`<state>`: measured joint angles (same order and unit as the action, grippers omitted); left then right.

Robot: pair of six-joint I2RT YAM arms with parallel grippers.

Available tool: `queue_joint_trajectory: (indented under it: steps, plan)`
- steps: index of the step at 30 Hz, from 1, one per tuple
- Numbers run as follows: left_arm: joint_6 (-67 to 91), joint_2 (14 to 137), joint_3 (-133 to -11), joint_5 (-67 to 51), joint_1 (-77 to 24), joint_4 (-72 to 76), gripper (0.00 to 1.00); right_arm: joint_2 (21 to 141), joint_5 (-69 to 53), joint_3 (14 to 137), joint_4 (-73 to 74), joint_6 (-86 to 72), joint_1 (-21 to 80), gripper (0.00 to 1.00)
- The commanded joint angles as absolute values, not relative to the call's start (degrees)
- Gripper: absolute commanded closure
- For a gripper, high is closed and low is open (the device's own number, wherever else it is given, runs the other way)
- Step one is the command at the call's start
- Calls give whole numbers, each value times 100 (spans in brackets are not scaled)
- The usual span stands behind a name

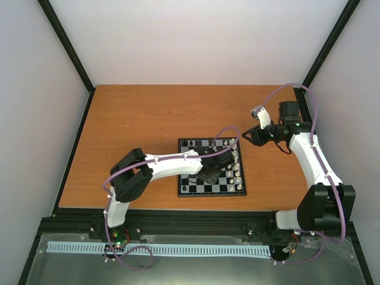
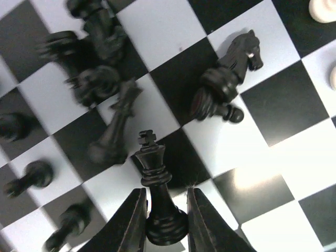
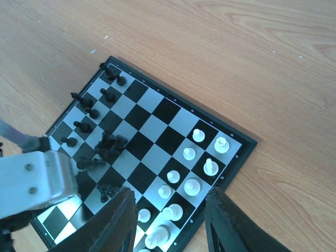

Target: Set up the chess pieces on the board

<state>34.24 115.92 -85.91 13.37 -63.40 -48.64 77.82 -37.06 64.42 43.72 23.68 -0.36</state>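
The board (image 1: 181, 194) lies on the wooden table; it also shows in the right wrist view (image 3: 157, 107). My left gripper (image 1: 209, 172) is low over its middle. In the left wrist view it (image 2: 166, 190) is shut on the base of a black king (image 2: 153, 163), which is tipped over, its crown pointing away from the gripper. Beyond the king, a black knight (image 2: 233, 63) and several other black chess pieces (image 2: 94, 63) lie toppled in a heap. White chess pieces (image 3: 191, 186) stand upright along the board's right side. My right gripper (image 1: 246, 135) hangs open, (image 3: 170, 192) above that side and holding nothing.
The orange wooden table (image 1: 136, 130) is bare around the board. Black frame posts (image 1: 65, 44) and pale walls close it in at the back and sides. My left arm's white link (image 3: 31, 178) reaches over the board's left part.
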Motion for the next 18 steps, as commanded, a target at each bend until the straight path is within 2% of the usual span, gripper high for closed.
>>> queue_joint_trajectory:
  steps: [1, 5, 10, 15, 18]
  plan:
    - [3191, 10700, -8261, 1570, -6407, -4690, 87, 7635, -4005, 6390, 4392, 2439, -53, 64]
    - [2840, 9835, -7511, 1366, -6407, -3773, 88, 7763, -4275, 6410, 4497, 2436, -53, 63]
    - [2391, 8756, -6451, 1567, -6406, -2341, 88, 8445, -5457, 6645, 5236, 2751, 18, 58]
    - [1865, 8295, -5739, 1410, -6407, -1453, 86, 9278, -6594, 7119, 6474, 3459, 512, 55]
    - [1680, 8178, -5587, 1152, -6407, -1197, 84, 9658, -6871, 7388, 6945, 3705, 863, 54]
